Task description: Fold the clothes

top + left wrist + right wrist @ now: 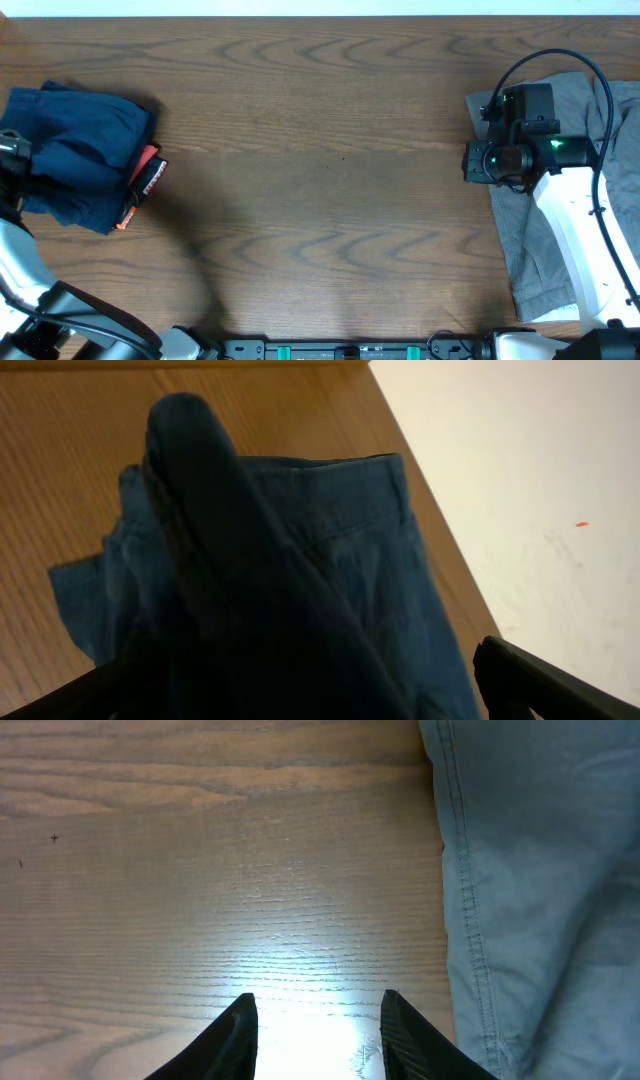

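Observation:
The navy clothes (75, 150) lie bunched at the far left of the table, with an orange-and-black strip (146, 180) at their right edge. My left gripper (12, 150) hovers over the pile's left side. In the left wrist view the navy cloth (300, 560) fills about half the frame, a ridge rising toward the camera. The left gripper (295, 685) is open wide, its dark right finger (540, 685) beside the cloth. My right gripper (478, 160) is open at the left edge of a grey garment (560, 240). The right gripper (318, 1005) shows only bare wood between its fingers, with the grey garment (540, 870) to its right.
The wooden table (320, 150) stretches between the two piles. The table's left edge (440, 550) runs just past the navy pile, with pale floor (540, 490) beyond. The white right arm (585, 250) lies across the grey garment.

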